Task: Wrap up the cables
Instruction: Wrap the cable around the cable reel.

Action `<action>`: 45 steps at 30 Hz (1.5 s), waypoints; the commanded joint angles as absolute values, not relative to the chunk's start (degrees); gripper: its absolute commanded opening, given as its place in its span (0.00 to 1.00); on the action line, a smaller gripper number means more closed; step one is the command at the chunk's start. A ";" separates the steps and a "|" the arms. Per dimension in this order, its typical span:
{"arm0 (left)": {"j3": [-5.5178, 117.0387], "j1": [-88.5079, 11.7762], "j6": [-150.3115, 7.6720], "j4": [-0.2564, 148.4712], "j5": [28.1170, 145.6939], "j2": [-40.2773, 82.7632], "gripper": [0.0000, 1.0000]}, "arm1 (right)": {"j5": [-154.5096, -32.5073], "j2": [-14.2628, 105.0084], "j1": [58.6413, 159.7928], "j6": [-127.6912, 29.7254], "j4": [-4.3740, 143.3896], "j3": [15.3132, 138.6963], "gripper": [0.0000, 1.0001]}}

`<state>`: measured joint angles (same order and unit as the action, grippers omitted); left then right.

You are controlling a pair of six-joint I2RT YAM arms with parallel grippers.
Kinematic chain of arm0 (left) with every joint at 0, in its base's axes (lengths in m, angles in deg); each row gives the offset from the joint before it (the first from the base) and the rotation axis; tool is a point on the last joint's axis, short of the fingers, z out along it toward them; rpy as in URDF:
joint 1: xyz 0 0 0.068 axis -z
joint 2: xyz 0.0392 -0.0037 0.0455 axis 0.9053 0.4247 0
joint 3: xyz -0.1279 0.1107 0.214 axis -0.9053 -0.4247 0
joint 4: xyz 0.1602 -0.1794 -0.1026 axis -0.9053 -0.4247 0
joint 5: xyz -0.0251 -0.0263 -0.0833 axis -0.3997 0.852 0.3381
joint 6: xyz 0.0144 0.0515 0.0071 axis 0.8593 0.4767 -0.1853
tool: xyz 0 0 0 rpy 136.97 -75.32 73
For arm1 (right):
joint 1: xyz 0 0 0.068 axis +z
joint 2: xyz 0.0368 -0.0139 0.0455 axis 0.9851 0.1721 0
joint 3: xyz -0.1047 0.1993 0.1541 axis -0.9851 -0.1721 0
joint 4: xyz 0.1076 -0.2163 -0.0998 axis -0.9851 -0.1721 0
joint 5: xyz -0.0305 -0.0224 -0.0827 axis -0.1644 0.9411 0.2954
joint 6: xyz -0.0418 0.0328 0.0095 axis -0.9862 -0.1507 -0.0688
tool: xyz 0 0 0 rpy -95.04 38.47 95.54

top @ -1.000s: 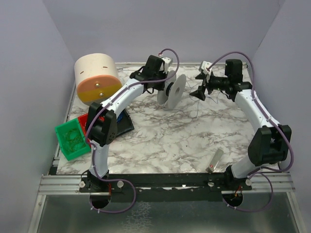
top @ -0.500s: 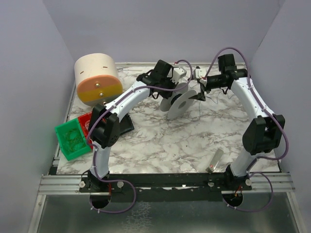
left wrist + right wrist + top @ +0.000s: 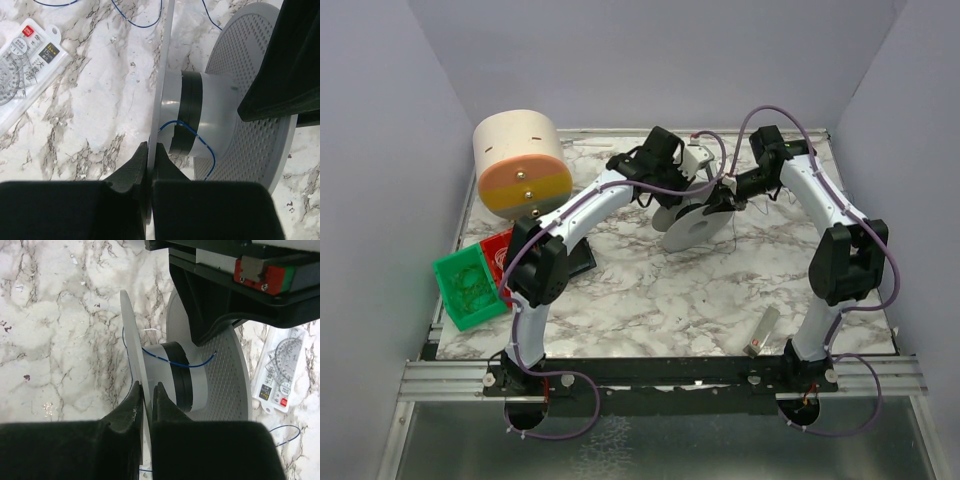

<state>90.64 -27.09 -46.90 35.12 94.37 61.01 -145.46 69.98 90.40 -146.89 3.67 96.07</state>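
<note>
Cable [image 3: 199, 139], a very thin blue wire, lies in a loose strand across the pale hub [image 3: 217, 120] of a two-flanged reel [image 3: 692, 225] that both arms hold up over the marbled table [image 3: 650, 290] near its far middle. More loops of it trail on the tabletop at the top edge of the left wrist view and run out of frame. A dark band circles the hub and is solid black, not wound turns of the same wire. The left gripper [image 3: 150, 160] is pinched tight on the rim of one flange, seen edge-on between its fingers. The perforated face of the other flange is partly covered by a black shape at the right of that view, which appears to be the other arm's gripper. The right gripper [image 3: 146, 395] is likewise clamped onto a flange rim, with the strand crossing the hub just beyond its fingertips and the left arm's black wrist filling the top of its view. From overhead the two grippers crowd together at the reel and hide where each one grips. The wire there is too fine to follow. A clear packet holding a protractor [image 3: 30, 55] lies flat on the table beside the reel, cut off by the frame in the left wrist view. At the left of the table stand a large tan cylinder [image 3: 520, 160] and a green bin [image 3: 468, 288], well apart from the reel
</note>
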 commanded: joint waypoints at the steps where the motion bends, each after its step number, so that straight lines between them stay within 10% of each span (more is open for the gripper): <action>1: 92.03 -27.28 -50.71 37.58 96.64 56.19 0.04 | -146.16 69.23 90.08 -148.05 1.66 97.10 0.00; 19: 92.23 -29.44 -51.70 38.04 98.46 53.68 0.70 | -146.40 71.88 90.02 -151.07 -6.27 103.04 0.00; 45: 92.49 -24.02 -63.29 42.85 79.89 61.29 0.68 | -151.17 71.19 90.02 -145.71 -2.51 102.15 0.01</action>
<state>92.80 -25.25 -60.95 41.96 86.65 60.40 -146.92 71.58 90.16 -146.82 -4.61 100.85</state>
